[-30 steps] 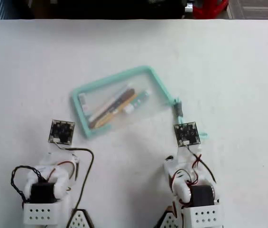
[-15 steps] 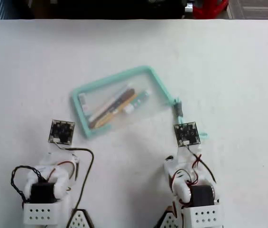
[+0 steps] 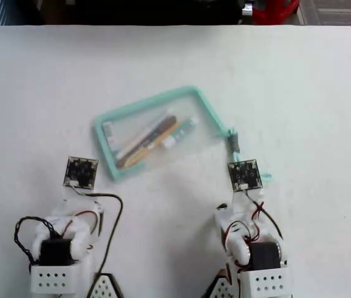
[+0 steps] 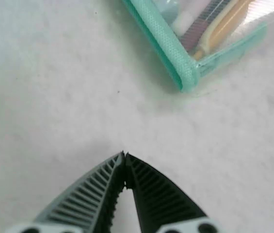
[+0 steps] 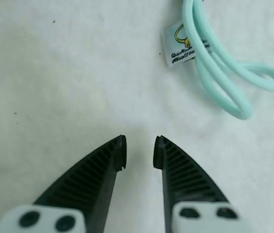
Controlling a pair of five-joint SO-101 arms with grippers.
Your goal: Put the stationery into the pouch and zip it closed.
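Lying midway on the white bench (image 3: 299,93), the clear mint-edged zip pouch (image 3: 144,104) holds pens and pencils (image 3: 150,139); a dark room strip (image 3: 132,11) runs behind. By its corner the left fingers (image 4: 98,194) meet. Near its mint cord loop (image 5: 214,68) the right fingers (image 5: 98,179) stand slightly apart.

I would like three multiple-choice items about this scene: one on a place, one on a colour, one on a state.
1. Where is the stationery?
A. inside the pouch
B. scattered beside it
C. held by a gripper

2. What colour is the pouch's edging?
A. red
B. mint green
C. black

3. How is the left gripper?
A. wide open
B. shut on a pen
C. shut, holding nothing

Answers:
1 A: it shows through the pouch's clear wall.
2 B: the border is pale green all round.
3 C: its tips meet over bare table.
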